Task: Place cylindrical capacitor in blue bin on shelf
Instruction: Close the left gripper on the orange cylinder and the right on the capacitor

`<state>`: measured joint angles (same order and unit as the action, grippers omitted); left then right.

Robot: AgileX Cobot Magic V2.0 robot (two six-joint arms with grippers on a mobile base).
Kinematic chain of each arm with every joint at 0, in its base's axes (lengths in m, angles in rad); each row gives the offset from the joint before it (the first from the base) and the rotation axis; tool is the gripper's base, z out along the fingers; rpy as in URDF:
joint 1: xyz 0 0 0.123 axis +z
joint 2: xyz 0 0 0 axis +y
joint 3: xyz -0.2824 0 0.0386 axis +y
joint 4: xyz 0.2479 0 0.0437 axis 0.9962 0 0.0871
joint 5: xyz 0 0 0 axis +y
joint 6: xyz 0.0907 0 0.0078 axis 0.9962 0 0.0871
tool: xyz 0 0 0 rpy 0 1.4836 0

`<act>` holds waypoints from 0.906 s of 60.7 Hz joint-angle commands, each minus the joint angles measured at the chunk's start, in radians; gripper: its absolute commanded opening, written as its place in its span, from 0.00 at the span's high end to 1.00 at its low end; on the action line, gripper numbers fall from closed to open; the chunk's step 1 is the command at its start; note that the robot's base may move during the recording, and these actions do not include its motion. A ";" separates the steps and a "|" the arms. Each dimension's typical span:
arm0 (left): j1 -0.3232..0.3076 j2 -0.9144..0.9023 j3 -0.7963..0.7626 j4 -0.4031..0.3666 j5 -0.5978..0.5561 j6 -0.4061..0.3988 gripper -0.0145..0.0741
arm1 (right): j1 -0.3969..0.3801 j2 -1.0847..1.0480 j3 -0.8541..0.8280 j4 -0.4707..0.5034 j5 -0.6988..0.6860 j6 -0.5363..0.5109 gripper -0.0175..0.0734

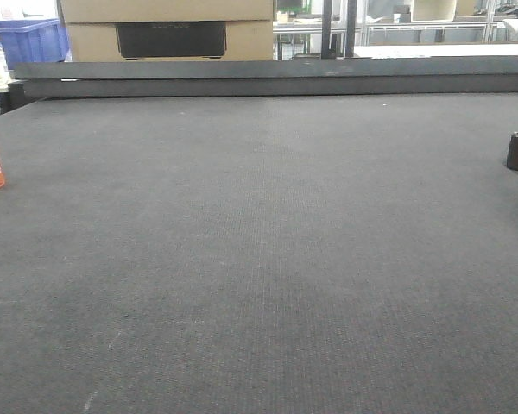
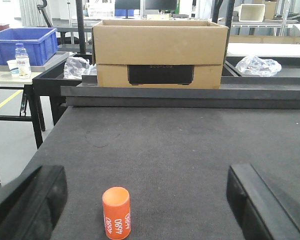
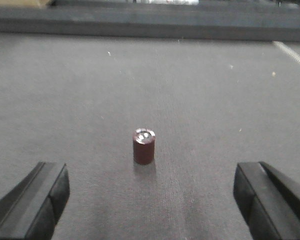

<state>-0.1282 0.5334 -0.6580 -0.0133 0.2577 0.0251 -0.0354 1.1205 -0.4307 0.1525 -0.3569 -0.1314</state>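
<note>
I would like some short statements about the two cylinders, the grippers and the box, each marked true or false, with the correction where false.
1. The orange cylinder stands upright on the grey mat. True.
2. The right gripper is shut on the dark capacitor. False: it is open; the capacitor stands free ahead of it.
3. The left gripper is open. True.
4. The cardboard box stands on the mat beside the orange cylinder. False: it stands beyond the mat's far rail.
5. The dark capacitor lies on its side. False: it stands upright.
6. A blue crate shows at far left. True.
</note>
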 commanded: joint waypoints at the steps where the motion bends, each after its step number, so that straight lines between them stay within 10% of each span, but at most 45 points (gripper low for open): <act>1: -0.007 0.002 -0.009 0.001 -0.019 -0.007 0.22 | 0.000 0.120 0.004 0.001 -0.209 0.002 0.18; 10: -0.007 0.002 -0.009 0.001 -0.019 -0.007 0.22 | -0.001 0.361 -0.024 0.001 -0.506 0.002 0.18; 55: -0.007 0.002 -0.009 0.001 -0.010 -0.007 0.22 | -0.003 0.939 -0.476 0.009 -0.467 0.002 0.18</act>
<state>-0.1282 0.5334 -0.6603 -0.0133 0.2577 0.0251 -0.0354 2.0444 -0.8959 0.1566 -0.8216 -0.1314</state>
